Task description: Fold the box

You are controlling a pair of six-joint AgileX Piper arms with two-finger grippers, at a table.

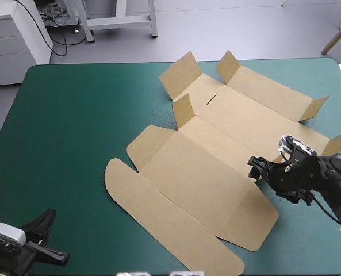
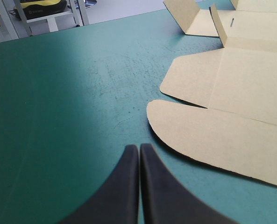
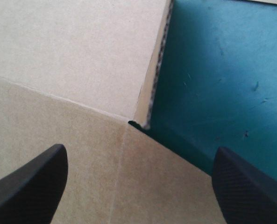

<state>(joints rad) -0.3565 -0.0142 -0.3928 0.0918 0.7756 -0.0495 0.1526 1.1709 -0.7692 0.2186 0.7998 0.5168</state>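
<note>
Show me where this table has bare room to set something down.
Free: the teal-green cover left of the box, from the far edge down to the left tool. Crowded: centre and right, where the box spreads and the right tool stands at its edge.

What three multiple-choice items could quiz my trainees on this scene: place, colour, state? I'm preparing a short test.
1. Where is the right gripper? A) at the far left corner B) over the right edge of the box C) off the table
2. What colour is the cover? A) teal-green B) red C) white
3. The left gripper is: A) wide open B) clamped on the box C) shut, empty
Answers: 1 B, the high view shows it there; 2 A, in every view; 3 C, its fingers meet in one arch.
</note>
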